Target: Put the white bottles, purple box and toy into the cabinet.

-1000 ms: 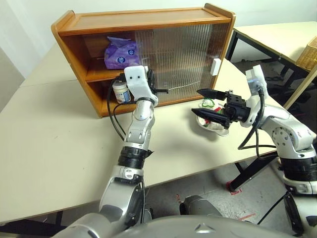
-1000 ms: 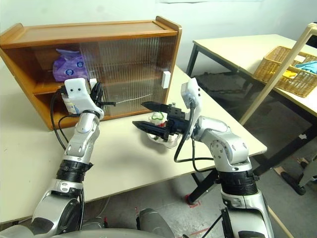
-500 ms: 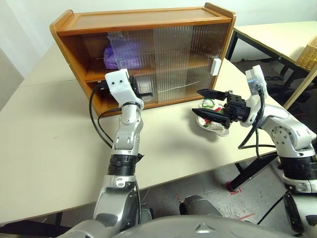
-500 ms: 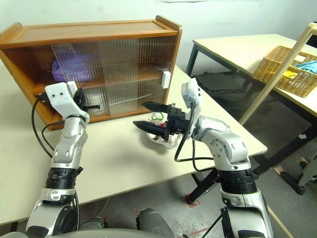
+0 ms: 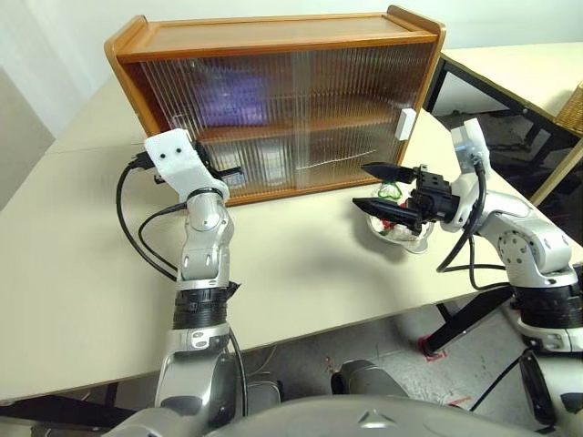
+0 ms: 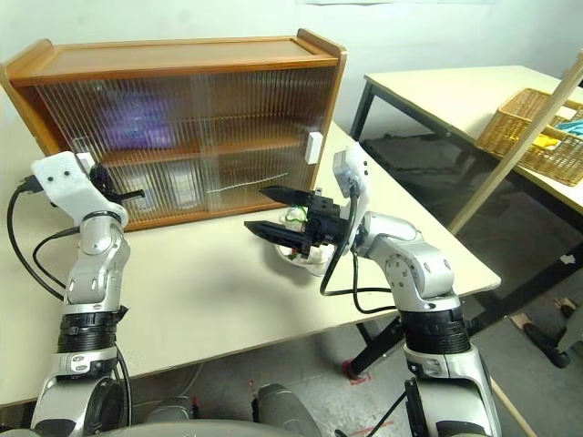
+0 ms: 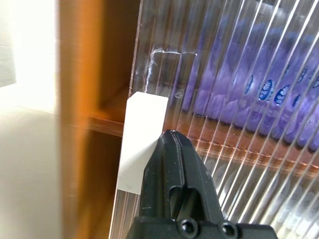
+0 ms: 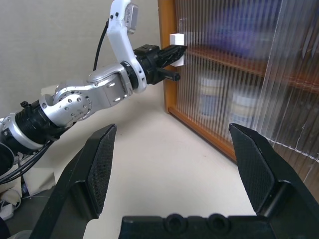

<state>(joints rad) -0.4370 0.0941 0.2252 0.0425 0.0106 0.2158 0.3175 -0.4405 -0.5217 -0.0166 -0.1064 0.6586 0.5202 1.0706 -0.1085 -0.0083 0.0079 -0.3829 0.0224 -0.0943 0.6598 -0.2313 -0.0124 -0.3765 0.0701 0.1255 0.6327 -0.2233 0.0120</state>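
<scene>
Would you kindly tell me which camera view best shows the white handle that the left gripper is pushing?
The left wrist view: the white handle stands close up beside the shut left gripper. The right wrist view shows it small, at that gripper's tip; the left eye view hides it behind the wrist, the right eye view only partly.

Both arms have silver-grey metal shells with black ribbed rings at the joints. Each wrist carries a white plastic camera box, and black cables loop from it along the forearm. The left tool and the right tool have pointed black fingers. Small screws sit at the base of the fingers.
</scene>
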